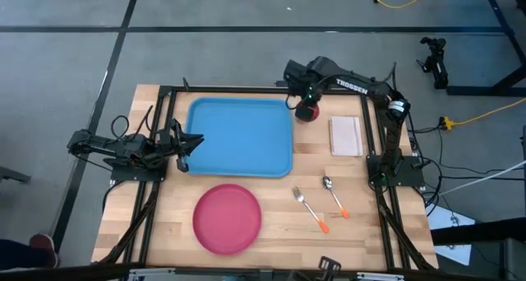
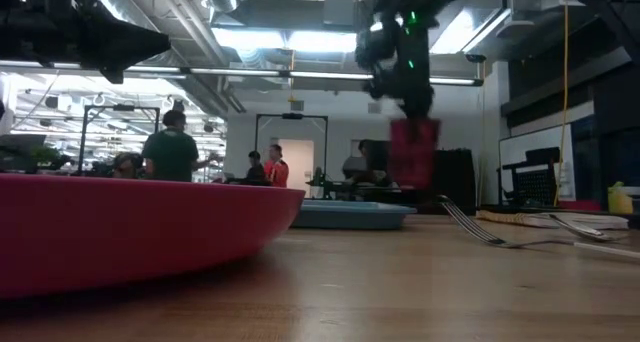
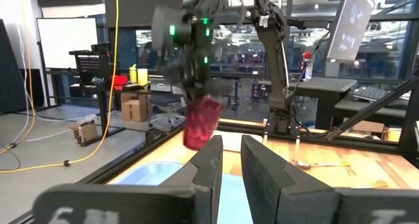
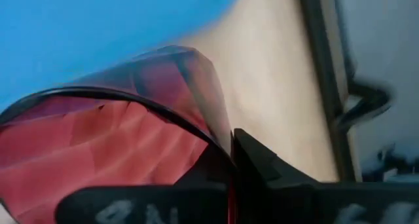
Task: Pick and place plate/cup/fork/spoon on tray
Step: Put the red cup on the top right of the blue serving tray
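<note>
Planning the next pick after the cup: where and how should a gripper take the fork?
Probably the mid-shaft of the fork, from straight above, fingers closing across its width. It lies flat on the table at a slant, tines toward the tray, and clear of the spoon. In the low view the tines curve up.

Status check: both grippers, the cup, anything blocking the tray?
Right gripper shut on cup, lifted off the table beside the tray's far right corner. Left gripper idle at tray's left edge, fingers nearly closed. Tray bare, nothing in the way.

Bright ceiling lights overhead, near plate (image 2: 120,227) blurred, cup (image 3: 200,122) motion-smeared
</note>
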